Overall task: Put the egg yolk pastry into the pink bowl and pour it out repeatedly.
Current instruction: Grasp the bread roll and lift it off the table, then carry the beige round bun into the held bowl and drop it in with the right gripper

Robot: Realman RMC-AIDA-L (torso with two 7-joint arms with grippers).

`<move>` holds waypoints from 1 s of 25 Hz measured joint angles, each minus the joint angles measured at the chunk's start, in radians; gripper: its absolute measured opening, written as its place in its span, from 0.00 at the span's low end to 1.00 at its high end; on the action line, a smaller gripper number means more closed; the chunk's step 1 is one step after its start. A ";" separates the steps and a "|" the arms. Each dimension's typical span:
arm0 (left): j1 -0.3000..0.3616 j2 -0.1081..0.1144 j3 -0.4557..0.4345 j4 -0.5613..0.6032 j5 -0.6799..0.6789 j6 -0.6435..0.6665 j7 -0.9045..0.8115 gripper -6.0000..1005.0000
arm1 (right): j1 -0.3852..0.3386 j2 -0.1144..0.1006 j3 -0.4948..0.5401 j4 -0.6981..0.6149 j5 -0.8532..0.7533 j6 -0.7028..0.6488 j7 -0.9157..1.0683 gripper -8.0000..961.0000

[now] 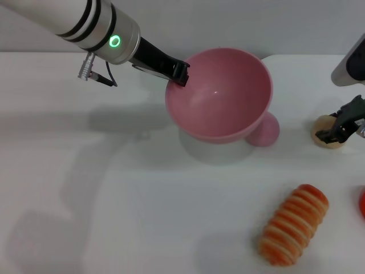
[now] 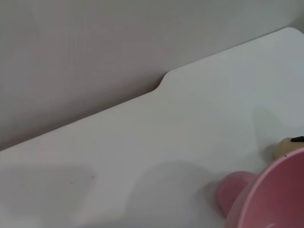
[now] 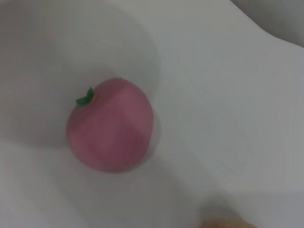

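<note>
Left gripper [image 1: 181,73] clamped on the left rim of the pink bowl [image 1: 228,114], which it holds tilted and raised off the white table [image 1: 114,188]; the bowl's interior shows empty. Right gripper [image 1: 336,132] lowered onto the egg yolk pastry [image 1: 326,135], its fingers straddling the lump, which rests on the table directly beneath them; whether they have closed on it cannot be told. A pink fruit [image 1: 266,130] lies just behind the bowl, between the two grippers; an orange striped roll [image 1: 293,231] lies nearer the robot than the right gripper. Step in hand, as judged: picking up the pastry. The next move calls for a secure closure, a lift, and carriage toward the left gripper, over the bowl's rim.
</note>
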 joint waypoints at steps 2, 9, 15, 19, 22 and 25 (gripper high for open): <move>0.002 0.000 -0.001 0.000 0.000 -0.001 0.002 0.04 | 0.001 -0.001 -0.001 -0.004 0.000 -0.004 0.000 0.52; 0.006 0.000 0.001 0.001 0.000 -0.002 0.003 0.04 | -0.014 0.000 0.025 -0.109 0.015 -0.088 0.014 0.44; 0.005 0.000 0.001 0.002 0.000 -0.002 0.002 0.04 | -0.088 -0.002 0.053 -0.428 0.144 -0.291 0.052 0.38; 0.001 0.000 0.001 0.002 0.000 -0.002 0.004 0.05 | -0.149 -0.001 0.061 -0.739 0.278 -0.418 0.081 0.35; 0.000 0.000 0.001 -0.001 0.000 -0.002 0.004 0.05 | -0.190 -0.004 0.092 -0.940 0.467 -0.486 0.093 0.32; -0.001 0.000 0.001 -0.004 0.000 -0.007 0.004 0.05 | -0.196 -0.004 0.131 -1.049 0.604 -0.516 0.094 0.29</move>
